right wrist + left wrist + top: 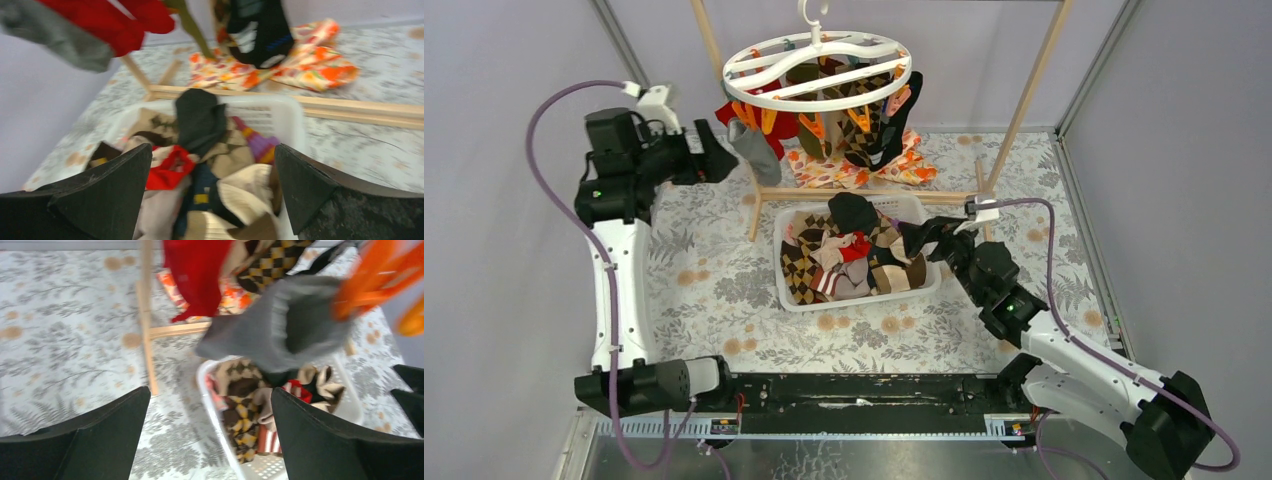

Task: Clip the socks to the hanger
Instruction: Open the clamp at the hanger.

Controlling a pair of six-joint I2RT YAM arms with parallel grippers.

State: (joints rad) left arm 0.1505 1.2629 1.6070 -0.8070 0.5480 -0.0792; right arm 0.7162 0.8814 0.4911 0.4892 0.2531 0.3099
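Black left tool, spread, raised beside grey sock; right tool spread over basket.

The white links and purple cables run to the black left claw and right claw.

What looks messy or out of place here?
An orange floral cloth lies crumpled on the table under the hanger. It is neither clipped up nor in the basket. Inside the basket, one black sock pokes up above the rest.
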